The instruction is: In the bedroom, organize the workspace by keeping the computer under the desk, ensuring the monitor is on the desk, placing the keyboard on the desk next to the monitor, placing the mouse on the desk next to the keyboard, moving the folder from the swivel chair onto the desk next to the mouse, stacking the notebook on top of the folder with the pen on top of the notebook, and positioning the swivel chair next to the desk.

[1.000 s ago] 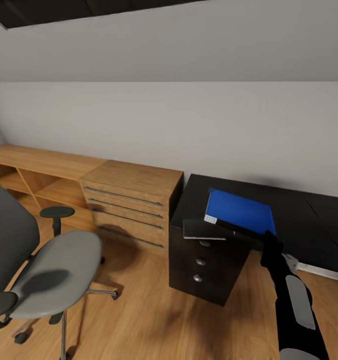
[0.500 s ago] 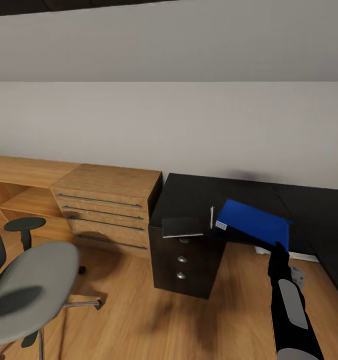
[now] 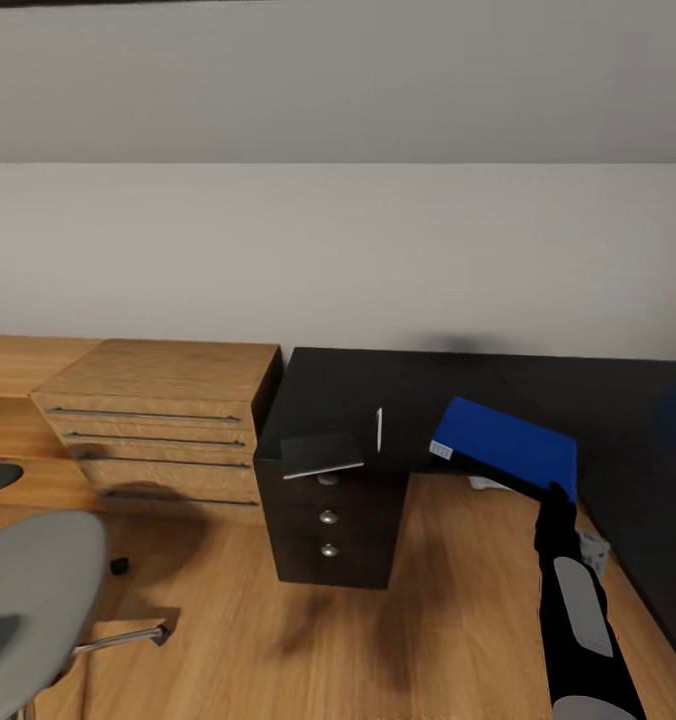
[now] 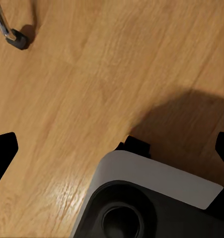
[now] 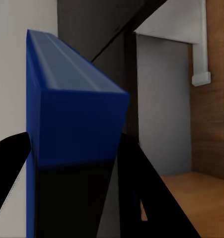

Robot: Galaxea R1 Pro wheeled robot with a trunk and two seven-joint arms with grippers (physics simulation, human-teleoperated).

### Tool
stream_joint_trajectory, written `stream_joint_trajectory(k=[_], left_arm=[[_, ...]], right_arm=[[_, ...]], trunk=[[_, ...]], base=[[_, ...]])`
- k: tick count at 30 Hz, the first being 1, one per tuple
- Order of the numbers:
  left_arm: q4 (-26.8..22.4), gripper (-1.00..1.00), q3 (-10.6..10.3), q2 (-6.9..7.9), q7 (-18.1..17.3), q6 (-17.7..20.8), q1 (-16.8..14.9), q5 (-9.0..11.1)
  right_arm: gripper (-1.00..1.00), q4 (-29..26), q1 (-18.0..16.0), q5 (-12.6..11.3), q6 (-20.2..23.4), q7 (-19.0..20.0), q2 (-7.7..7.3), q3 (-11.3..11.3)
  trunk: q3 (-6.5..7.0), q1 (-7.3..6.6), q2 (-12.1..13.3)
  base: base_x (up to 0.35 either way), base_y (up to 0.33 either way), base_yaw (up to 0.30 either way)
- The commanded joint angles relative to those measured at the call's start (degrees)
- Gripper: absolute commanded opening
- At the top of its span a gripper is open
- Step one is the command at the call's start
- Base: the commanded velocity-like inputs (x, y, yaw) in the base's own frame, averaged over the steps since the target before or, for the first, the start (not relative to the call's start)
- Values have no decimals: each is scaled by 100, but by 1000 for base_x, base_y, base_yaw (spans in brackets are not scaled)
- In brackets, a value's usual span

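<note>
Swinging right, my view now centres the long black desk (image 3: 418, 395); right gripper (image 5: 74, 163) clamps the thick blue folder (image 3: 505, 447), still held up right of centre.

It was a home study corner under a sloping ceiling: a black desk (image 3: 378, 385) with a knobbed drawer unit stood against a plain pale wall (image 3: 338, 250), a light wooden chest (image 3: 163, 420) to its left, a grey swivel chair (image 3: 28, 590) near on wood flooring (image 3: 278, 650).
</note>
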Motion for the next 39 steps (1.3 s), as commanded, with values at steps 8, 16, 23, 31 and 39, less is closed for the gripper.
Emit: stream_joint_trajectory(k=[8, 16, 23, 31, 39], left_arm=[[-2, 100, -48, 3, 35, -23, -2, 44], [-2, 100, -47, 3, 35, -23, -1, 44], [-2, 100, -45, 1, 35, -23, -3, 44], [-2, 100, -47, 0, 35, -23, -2, 44], [-2, 100, -41, 1, 35, -31, -2, 41]], right_arm=[[-100, -6, -5, -40, -30, -7, 3, 56], [-100, 0, -5, -34, -27, -8, -1, 236], [-100, -5, -5, -95, -9, 206, -1, 229], [-100, -23, -5, -134, 18, 336, 6, 221], [-100, -32, -5, -135, 19, 355, 25, 229]], trunk=[[-5, 0, -3], [-5, 0, -3], [-5, 0, -3], [-5, 0, -3], [-5, 0, -3]], base=[[0, 0, -281], [0, 0, -280], [0, 0, -135], [0, 0, -8], [97, -92, 0]])
